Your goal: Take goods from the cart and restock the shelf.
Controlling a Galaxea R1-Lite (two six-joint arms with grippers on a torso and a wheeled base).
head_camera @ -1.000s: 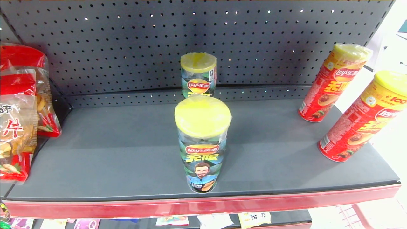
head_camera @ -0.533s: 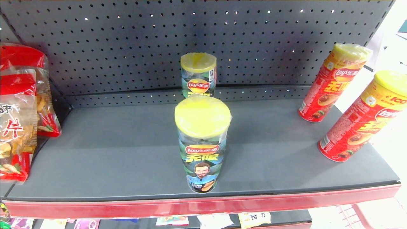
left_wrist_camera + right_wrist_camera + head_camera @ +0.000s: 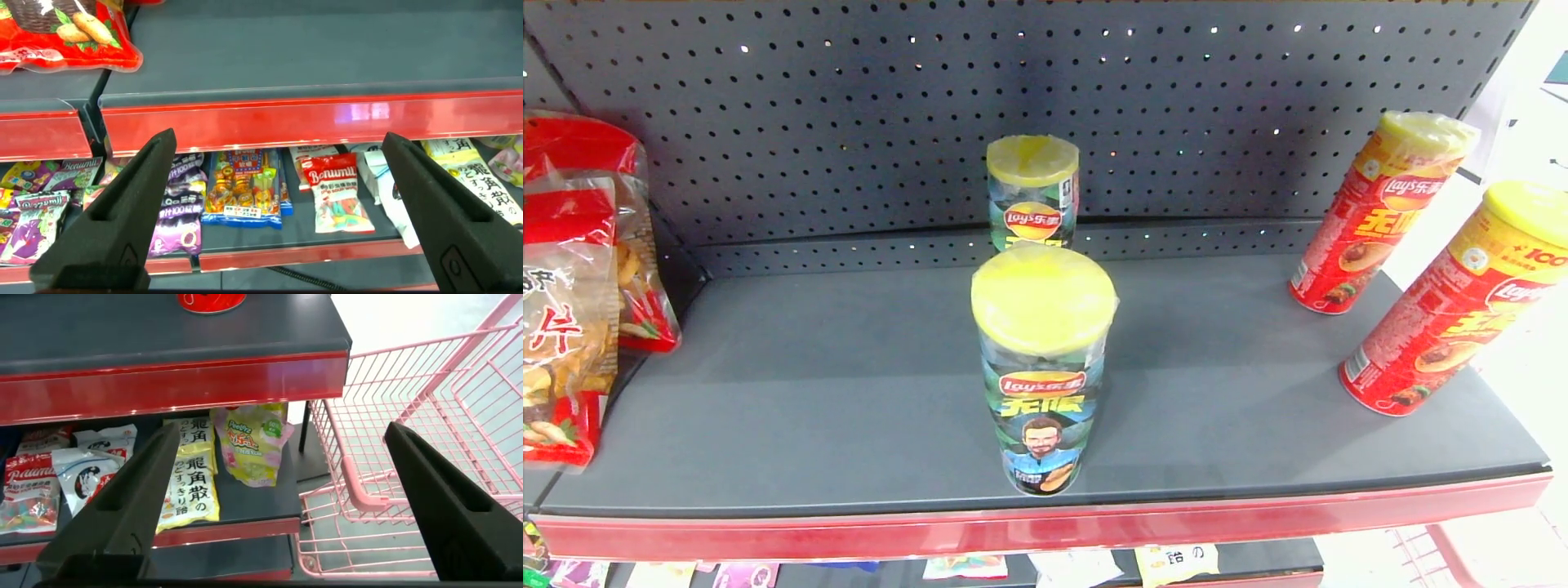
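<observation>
Your left tool (image 3: 278, 137) and right tool (image 3: 282, 429) both gape empty before the shelf (image 3: 849, 384) (pink cart (image 3: 425, 433) beside the right one), where a front green can (image 3: 1043, 367), a rear green can (image 3: 1032, 196) behind it, a nearer red can (image 3: 1454, 302) and a farther red can (image 3: 1380, 212) stand.

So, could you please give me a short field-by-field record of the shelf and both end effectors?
shelf: dark board, red front edge
front green can: standing at centre, near the edge
rear green can: standing behind it, by the back panel
rear red can: standing, robot's right
front red can: standing, robot's right, nearer the edge
snack bags: robot's left
cart: pink wire, beside the shelf's end
left end effector: open, empty
right end effector: open, empty
</observation>
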